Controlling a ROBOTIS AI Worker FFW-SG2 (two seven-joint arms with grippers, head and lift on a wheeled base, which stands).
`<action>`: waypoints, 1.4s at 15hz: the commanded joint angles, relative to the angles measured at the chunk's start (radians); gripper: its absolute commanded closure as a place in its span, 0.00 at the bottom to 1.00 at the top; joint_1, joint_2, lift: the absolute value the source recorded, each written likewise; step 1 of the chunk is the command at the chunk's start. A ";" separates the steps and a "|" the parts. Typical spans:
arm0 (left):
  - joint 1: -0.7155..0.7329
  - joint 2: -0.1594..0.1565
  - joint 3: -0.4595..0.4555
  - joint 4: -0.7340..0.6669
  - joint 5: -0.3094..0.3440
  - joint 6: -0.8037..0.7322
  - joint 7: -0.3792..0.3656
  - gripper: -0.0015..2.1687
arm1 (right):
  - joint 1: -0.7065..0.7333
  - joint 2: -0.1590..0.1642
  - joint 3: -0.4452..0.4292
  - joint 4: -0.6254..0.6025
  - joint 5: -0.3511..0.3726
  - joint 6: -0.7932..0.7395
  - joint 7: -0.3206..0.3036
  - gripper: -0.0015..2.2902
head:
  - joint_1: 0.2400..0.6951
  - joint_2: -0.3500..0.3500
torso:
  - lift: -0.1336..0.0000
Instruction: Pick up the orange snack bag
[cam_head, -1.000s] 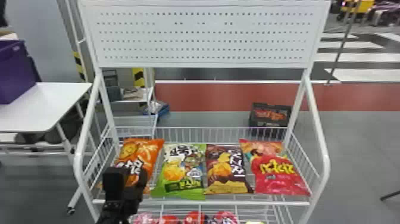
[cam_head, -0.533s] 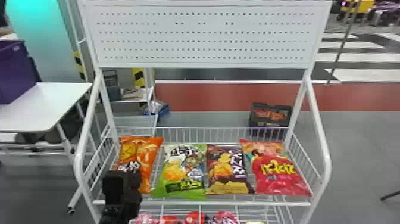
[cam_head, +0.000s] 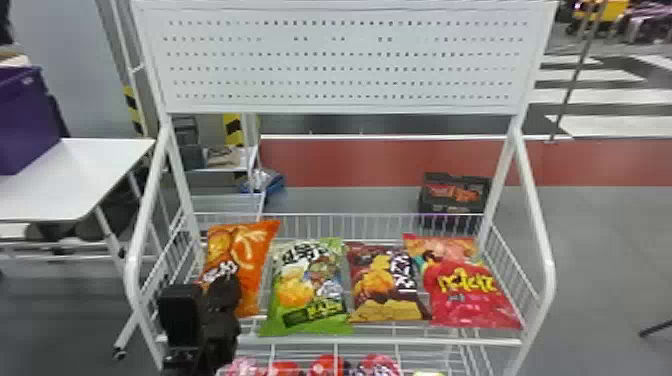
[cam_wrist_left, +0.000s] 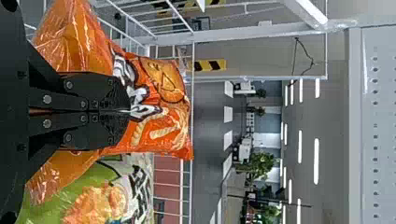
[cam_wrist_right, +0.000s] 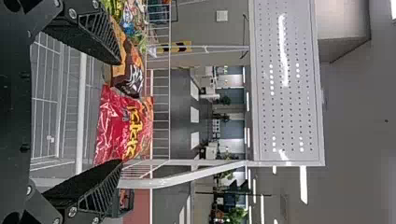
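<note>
rack of white metal (cam_head: 537, 255) takes up the middle of the head view, with a white perforated panel (cam_head: 345, 65) across its top. at the left edge is a white table (cam_head: 95, 155), and a purple box (cam_head: 25, 120) sits on it in the upper left. a dark crate (cam_head: 452, 205) is on the floor behind the rack, right of centre.

four bags make a row in the rack's wire basket, in the lower half of the head view. the orange snack bag (cam_head: 260, 260) is the leftmost, tilted, just beside the green bag (cam_head: 300, 290); next come the brown bag (cam_head: 380, 280) and, farthest right, the red bag (cam_head: 470, 295).

the left gripper (cam_head: 224, 292) is in the lower left of the head view, over the near part of the orange snack bag. in the left wrist view its fingers are clenched on the orange snack bag, tips nearly together, with orange film bulging out on both sides. the right gripper (cam_wrist_right: 119, 113) is released, its fingers wide apart in the right wrist view.

smallest are the red packs (cam_head: 327, 367) at the bottom edge of the head view, on the level below the basket.
</note>
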 joint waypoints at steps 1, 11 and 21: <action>0.059 0.015 0.027 -0.082 0.003 0.001 0.003 0.62 | 0.001 0.000 0.002 -0.003 0.000 0.000 0.000 0.06 | 0.57 0.50 | 1.00; 0.337 0.061 0.137 -0.322 0.012 -0.012 -0.001 0.62 | -0.003 -0.005 0.010 -0.002 0.000 0.000 0.000 0.06 | 0.57 0.50 | 1.00; 0.611 0.112 0.192 -0.464 0.002 -0.162 -0.007 0.62 | -0.022 -0.005 0.026 0.017 -0.001 0.000 0.000 0.06 | 0.57 0.50 | 1.00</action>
